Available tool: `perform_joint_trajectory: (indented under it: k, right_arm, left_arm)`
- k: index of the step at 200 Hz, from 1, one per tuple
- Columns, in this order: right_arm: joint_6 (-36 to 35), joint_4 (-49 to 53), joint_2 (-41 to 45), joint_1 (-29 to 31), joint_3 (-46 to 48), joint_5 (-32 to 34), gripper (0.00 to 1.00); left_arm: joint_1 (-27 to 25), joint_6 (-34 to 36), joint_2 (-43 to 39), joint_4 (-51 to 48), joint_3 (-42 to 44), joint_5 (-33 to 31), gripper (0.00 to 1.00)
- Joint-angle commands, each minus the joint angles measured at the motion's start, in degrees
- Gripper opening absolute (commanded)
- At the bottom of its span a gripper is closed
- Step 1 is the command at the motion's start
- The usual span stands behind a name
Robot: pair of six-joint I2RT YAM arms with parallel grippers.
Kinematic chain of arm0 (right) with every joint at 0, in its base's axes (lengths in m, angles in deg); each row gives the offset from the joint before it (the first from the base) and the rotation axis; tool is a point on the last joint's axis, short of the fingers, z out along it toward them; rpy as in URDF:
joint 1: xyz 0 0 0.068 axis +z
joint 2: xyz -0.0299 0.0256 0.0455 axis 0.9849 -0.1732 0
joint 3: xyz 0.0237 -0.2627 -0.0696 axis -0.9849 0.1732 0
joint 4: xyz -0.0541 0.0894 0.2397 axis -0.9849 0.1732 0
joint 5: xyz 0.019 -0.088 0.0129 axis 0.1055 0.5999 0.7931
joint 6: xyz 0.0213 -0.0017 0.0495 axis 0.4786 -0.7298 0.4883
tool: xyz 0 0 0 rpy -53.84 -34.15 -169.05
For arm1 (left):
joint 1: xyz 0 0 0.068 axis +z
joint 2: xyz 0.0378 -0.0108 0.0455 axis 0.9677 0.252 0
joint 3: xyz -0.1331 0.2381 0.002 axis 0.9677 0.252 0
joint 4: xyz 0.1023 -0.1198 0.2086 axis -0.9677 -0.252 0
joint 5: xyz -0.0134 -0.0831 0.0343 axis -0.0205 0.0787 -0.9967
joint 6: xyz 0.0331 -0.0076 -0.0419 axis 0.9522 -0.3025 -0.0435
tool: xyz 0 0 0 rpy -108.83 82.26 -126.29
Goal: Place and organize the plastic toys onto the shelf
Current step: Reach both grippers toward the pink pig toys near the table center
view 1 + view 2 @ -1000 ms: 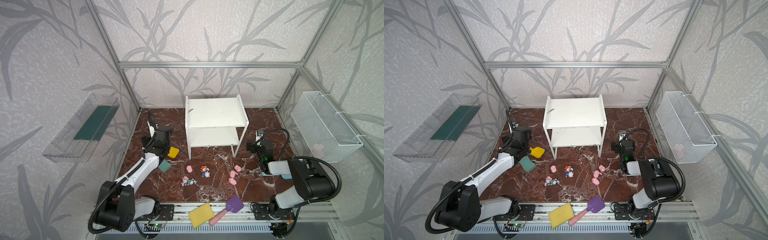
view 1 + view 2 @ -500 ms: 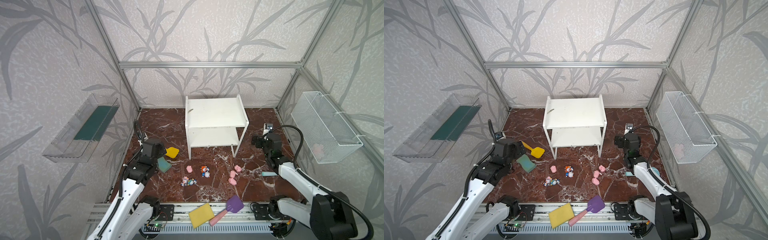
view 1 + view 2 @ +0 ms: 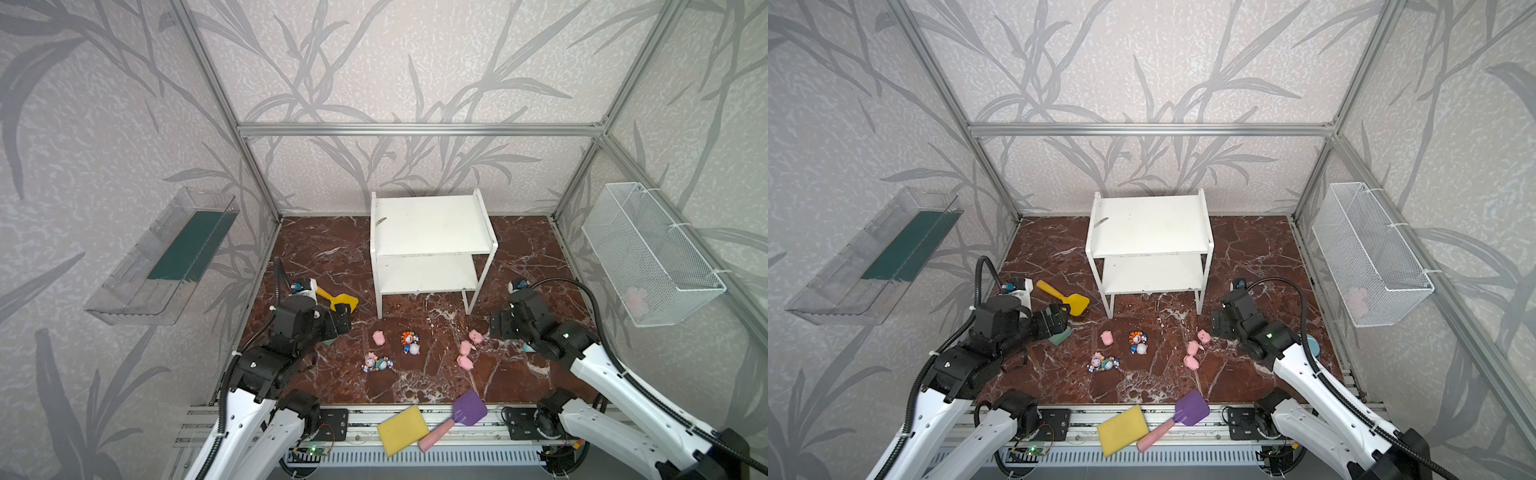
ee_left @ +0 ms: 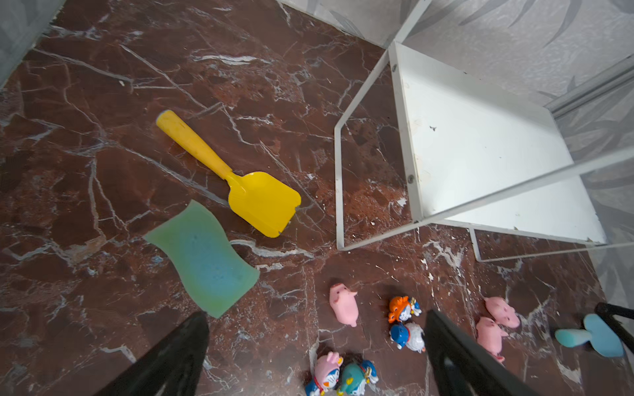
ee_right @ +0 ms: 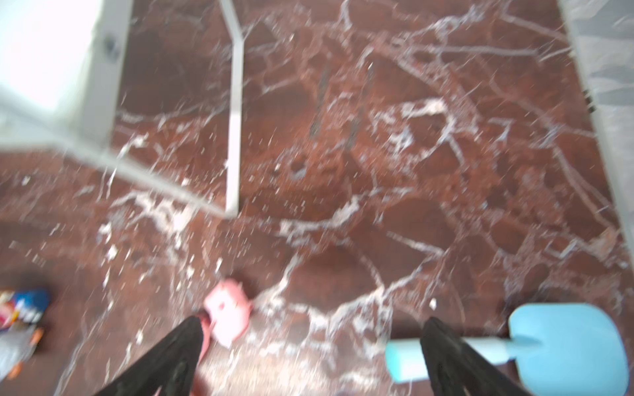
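Observation:
The white two-tier shelf (image 3: 428, 226) (image 3: 1148, 226) stands empty at the back middle. On the brown marble floor in front of it lie the plastic toys. One pink pig (image 3: 378, 337) (image 4: 343, 304) lies to the left, and three pigs (image 3: 466, 348) (image 3: 1192, 348) cluster to the right. Between them is one pair of figurines (image 3: 411, 343) (image 3: 377, 362) (image 4: 401, 307), and another lies in front of the left pig. My left gripper (image 3: 338, 319) (image 4: 317, 314) hovers open, left of the toys. My right gripper (image 3: 500, 326) (image 5: 312, 320) is open and empty, beside the nearest pig (image 5: 228, 315).
A yellow shovel (image 3: 338, 300) and a green sponge (image 4: 206, 257) lie by the left gripper, a blue shovel (image 5: 562, 343) by the right. A yellow sponge (image 3: 402, 430) and a purple shovel (image 3: 461, 415) sit on the front rail. A wire basket (image 3: 648, 257) and a clear tray (image 3: 166, 257) hang on the walls.
The right gripper has risen a little, and both grippers have swung in closer to the toys. The jaws stay open and the toys have not moved.

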Motion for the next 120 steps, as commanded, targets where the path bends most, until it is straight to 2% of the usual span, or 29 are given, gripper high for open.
perform_joint_trajectory:
  k: [1,33,52,88,120]
  right_arm:
    - [9.6,8.3,1.6,4.9,1.8,0.5,0.99]
    - [12.8,5.3,-0.1,10.0,5.3,-0.1,0.95]
    - [11.8,0.6,-1.5,10.1,7.0,-2.1,0.88]
    - [9.6,-8.1,-5.0,10.1,9.8,-2.7,0.73]
    - [8.0,-13.2,-9.7,9.9,10.2,-2.6,0.70]
  left_arm:
    - [-1.8,-2.5,-1.3,-1.5,0.4,1.9,0.99]
    - [-4.9,-4.4,-0.2,1.4,3.0,3.6,0.99]
    - [-6.8,-5.9,0.8,3.2,5.1,4.4,0.99]
    - [-10.2,-5.9,1.3,3.8,6.0,1.7,0.99]
    - [-10.7,-5.1,0.9,4.5,6.1,1.4,0.99]
